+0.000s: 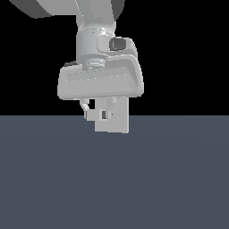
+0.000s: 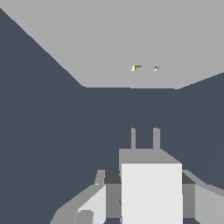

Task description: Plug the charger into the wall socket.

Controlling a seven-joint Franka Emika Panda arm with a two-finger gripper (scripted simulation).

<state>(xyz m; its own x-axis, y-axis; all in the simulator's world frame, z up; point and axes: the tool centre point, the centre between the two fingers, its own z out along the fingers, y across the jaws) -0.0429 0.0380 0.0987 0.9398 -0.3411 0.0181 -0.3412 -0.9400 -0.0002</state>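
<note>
My gripper (image 1: 96,112) is shut on the charger (image 2: 151,192), a small white-grey block held between the fingers (image 2: 101,194). In the wrist view its two short prongs (image 2: 144,138) point at the wall socket (image 2: 131,39), a flat light-grey plate with two tiny orange-tinted holes (image 2: 146,68). The prongs line up roughly with the holes, and a strip of dark floor separates them from the plate. In the exterior view the charger (image 1: 93,115) sits low under the hand, right in front of the upright wall socket (image 1: 118,126), which the hand partly hides.
A flat dark blue-grey floor (image 1: 112,179) spreads under everything. Behind it is black background. The white arm and wide hand (image 1: 100,82) fill the upper middle of the exterior view.
</note>
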